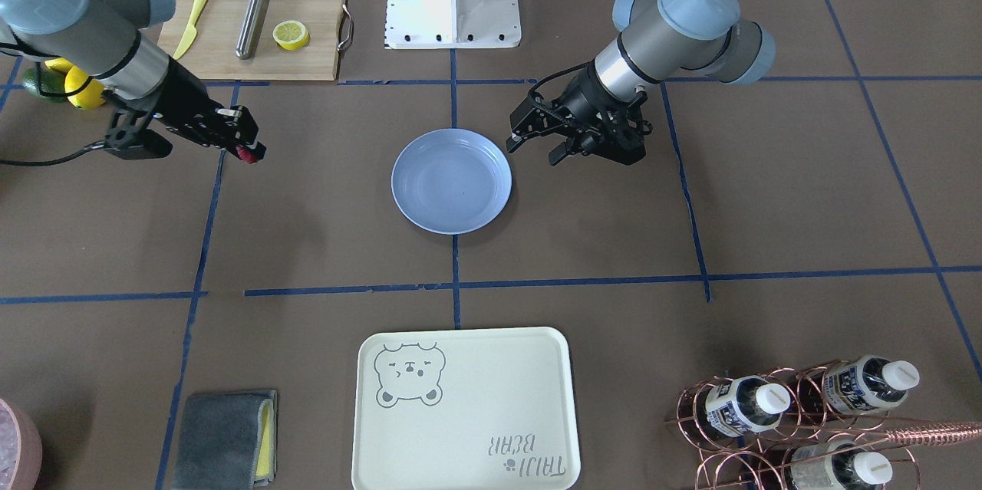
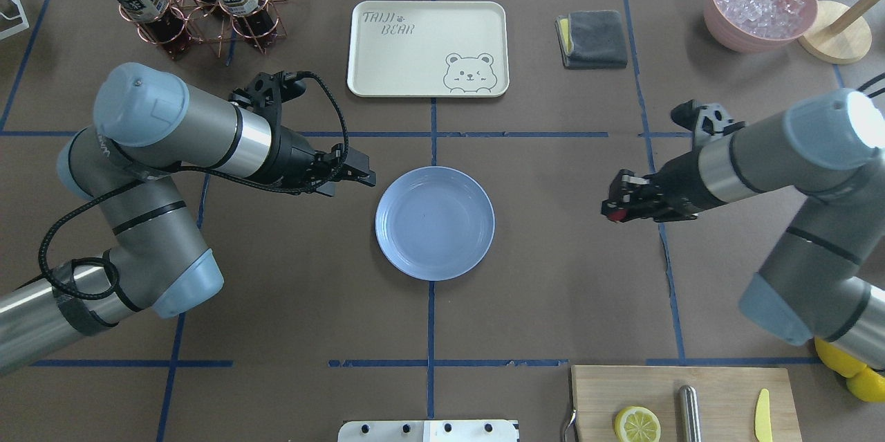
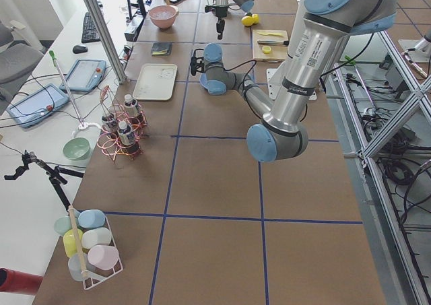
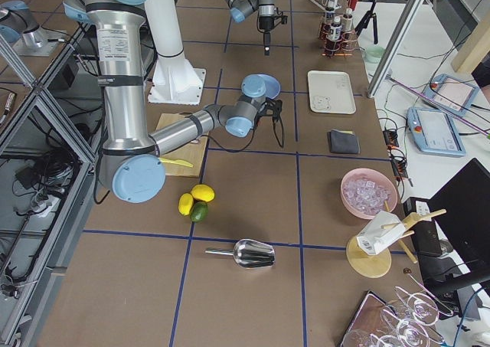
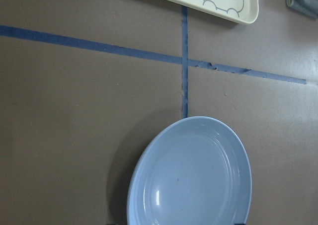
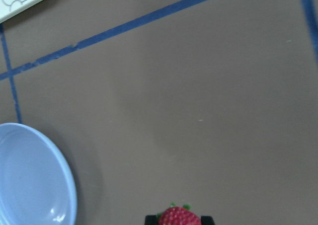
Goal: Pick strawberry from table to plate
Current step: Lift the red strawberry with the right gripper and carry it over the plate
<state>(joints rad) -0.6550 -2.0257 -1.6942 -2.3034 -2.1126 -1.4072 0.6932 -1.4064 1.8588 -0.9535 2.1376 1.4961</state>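
"So where's the tiny dark red strawberry (image 1: 247,155)?"
"Pinched in the right gripper (image 1: 252,147), above the brown paper-covered table (image 1: 614,245), well right of the round light blue-grey plate (image 1: 451,181)."
"And the left gripper (image 1: 533,151)?"
"Spread wide, just left of that plate."

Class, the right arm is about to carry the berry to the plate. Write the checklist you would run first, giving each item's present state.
1. Small dark red strawberry held between the fingers of the right gripper: ok.
2. Round light blue-grey plate empty and flat on the table: ok.
3. Brown paper-covered table bare between strawberry and plate: ok.
4. Left gripper, open, clear of the plate: ok; its tips hang well above the rim.
5. Grip firm enough for the carry: cannot tell.
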